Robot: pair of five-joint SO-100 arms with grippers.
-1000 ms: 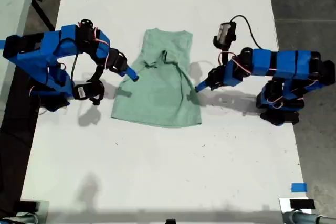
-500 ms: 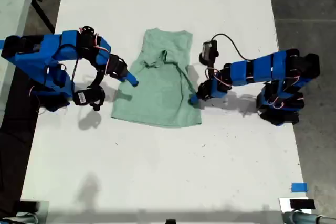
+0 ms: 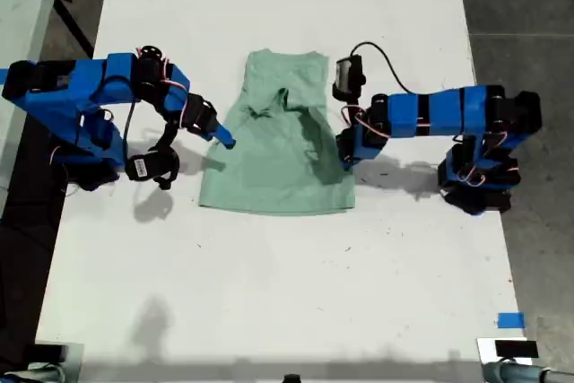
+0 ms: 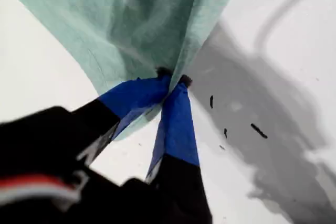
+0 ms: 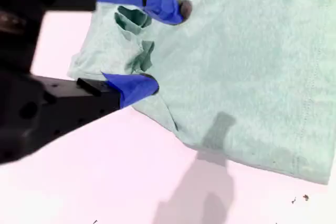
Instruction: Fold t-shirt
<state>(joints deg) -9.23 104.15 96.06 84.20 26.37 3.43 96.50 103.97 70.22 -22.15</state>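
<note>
T-shirt (image 3: 276,154) is lying on the bench (image 3: 269,293) between both tools, my first tool (image 4: 172,81) pinching its side edge and my second tool (image 5: 164,45) spread over bunched cloth, needing closing before folding inward.

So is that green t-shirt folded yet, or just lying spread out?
Partly folded: the t-shirt has its sleeves turned inward, but the body lies full length on the table.

White table (image 3: 269,293) (grey floor (image 3: 529,6) alongside)
</note>
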